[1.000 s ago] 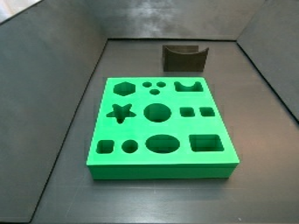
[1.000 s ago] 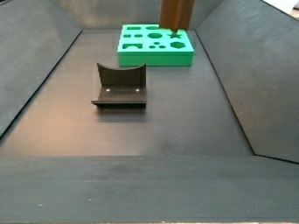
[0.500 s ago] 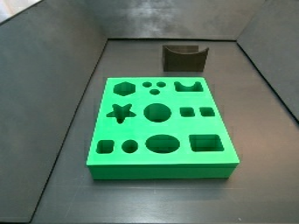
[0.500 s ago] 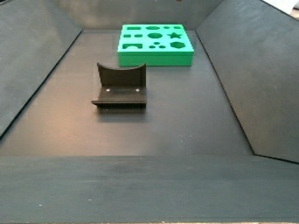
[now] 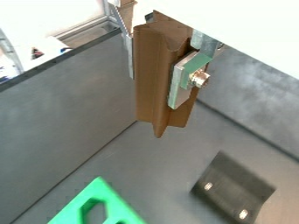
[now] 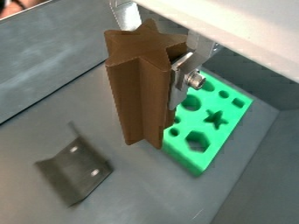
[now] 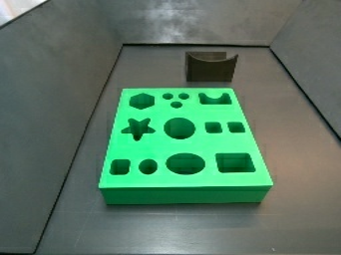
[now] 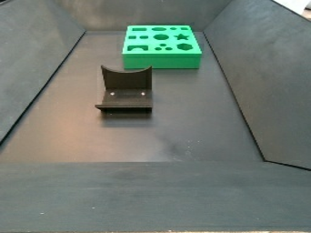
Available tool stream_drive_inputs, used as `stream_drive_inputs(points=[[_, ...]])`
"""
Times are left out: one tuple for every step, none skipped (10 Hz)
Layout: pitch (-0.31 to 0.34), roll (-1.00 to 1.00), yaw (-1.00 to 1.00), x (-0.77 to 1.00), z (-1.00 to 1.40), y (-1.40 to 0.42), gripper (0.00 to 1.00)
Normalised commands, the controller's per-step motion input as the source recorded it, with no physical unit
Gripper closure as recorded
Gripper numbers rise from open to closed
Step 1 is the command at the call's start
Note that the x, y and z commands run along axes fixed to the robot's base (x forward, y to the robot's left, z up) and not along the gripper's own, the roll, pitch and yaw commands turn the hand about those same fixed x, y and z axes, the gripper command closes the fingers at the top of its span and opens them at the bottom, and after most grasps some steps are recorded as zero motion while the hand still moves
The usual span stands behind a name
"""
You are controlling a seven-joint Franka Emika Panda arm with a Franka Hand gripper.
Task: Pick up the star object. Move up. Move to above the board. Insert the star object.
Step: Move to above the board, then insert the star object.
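Observation:
My gripper [image 5: 156,59] is shut on the star object [image 5: 156,80], a tall reddish-brown ridged column that hangs upright between the silver fingers [image 5: 187,77]. Both wrist views show this; the star-shaped top shows in a wrist view [image 6: 135,87]. The column is high in the air, well above the floor. The green board [image 6: 187,149] lies below and off to one side of it, with its star hole [image 6: 214,117] open. In both side views the board [image 7: 186,192] [image 8: 162,61] lies on the floor with its star hole [image 7: 136,127] empty. The gripper and column are out of both side views.
The dark fixture [image 7: 210,66] [image 8: 124,91] stands on the floor apart from the board. It also shows in both wrist views [image 5: 233,188] [image 6: 76,171]. Sloping dark walls [image 8: 36,82] enclose the floor.
One second ago the star object's lower end showed above the board at the top of a side view. It has since gone up out of that view. Board and fixture have not moved.

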Motion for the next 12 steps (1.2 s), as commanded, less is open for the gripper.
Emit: stream_drive_inputs(points=[[0.119,-0.01,0.0,0.02,0.11,-1.0,1.0],[0.105,-0.01,0.01,0.02,0.11,-1.0,1.0],[0.116,0.0,0.01,0.04,0.12,-1.0,1.0],[0.132,0.0,0.0,0.06,0.13,-1.0,1.0],[0.141,0.0,0.0,0.07,0.13,-1.0,1.0],[0.144,0.01,0.01,0.11,0.13,-0.96,1.0],[0.143,0.01,0.01,0.11,0.11,-0.76,1.0],[0.132,0.01,0.01,0.09,0.07,-0.39,1.0],[0.11,0.01,0.01,0.06,0.05,-0.23,1.0],[-0.02,-0.02,-0.01,-0.02,0.0,0.03,1.0],[-0.207,0.0,-0.18,-0.31,-0.22,0.0,1.0],[-0.221,0.0,-0.26,-0.4,-0.35,0.0,1.0]])
